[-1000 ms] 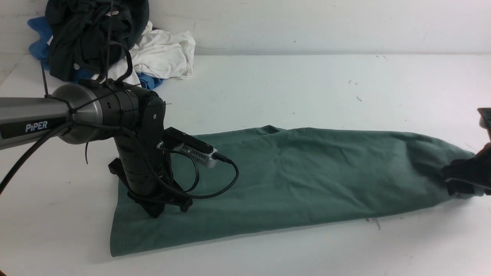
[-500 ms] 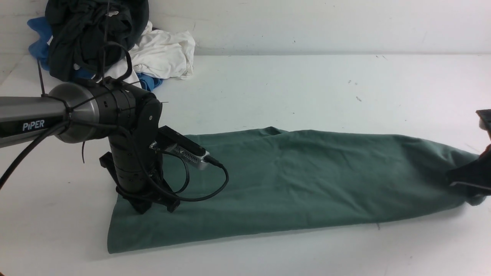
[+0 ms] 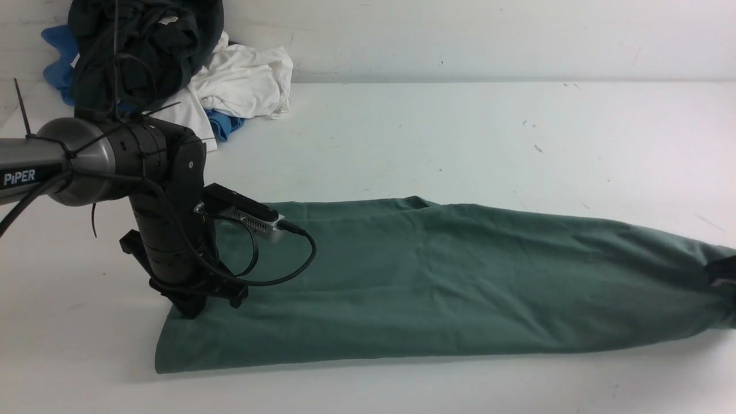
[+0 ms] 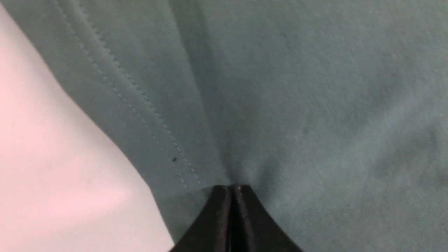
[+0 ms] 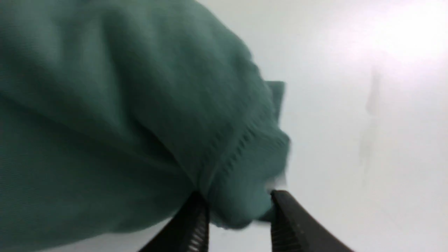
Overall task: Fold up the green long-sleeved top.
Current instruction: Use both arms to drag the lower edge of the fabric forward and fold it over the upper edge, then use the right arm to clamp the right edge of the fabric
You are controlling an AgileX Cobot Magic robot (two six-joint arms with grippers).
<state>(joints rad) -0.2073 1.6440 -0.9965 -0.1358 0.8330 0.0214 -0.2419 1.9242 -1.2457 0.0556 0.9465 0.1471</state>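
Observation:
The green long-sleeved top point(image 3: 437, 276) lies stretched in a long band across the white table, folded lengthwise; logo and neck tag are hidden. My left gripper point(image 3: 198, 307) is shut on nothing, resting on the top's left end near the stitched hem, close to the table. In the left wrist view point(image 4: 232, 188) the jaws are pressed together on the cloth point(image 4: 297, 87). My right gripper point(image 3: 723, 275) is at the frame's right edge, at the top's right end. In the right wrist view point(image 5: 239, 199) a bunched ribbed edge of the top point(image 5: 105, 105) fills the gap between its jaws.
A pile of clothes sits at the table's back left corner: a black garment point(image 3: 144, 52), a white one point(image 3: 241, 80) and a blue one point(image 3: 57, 63). The white table point(image 3: 460, 126) runs back to a white wall.
My left gripper has moved left and my right gripper has moved right, almost out of the front view. The top between them has been pulled longer and flatter.

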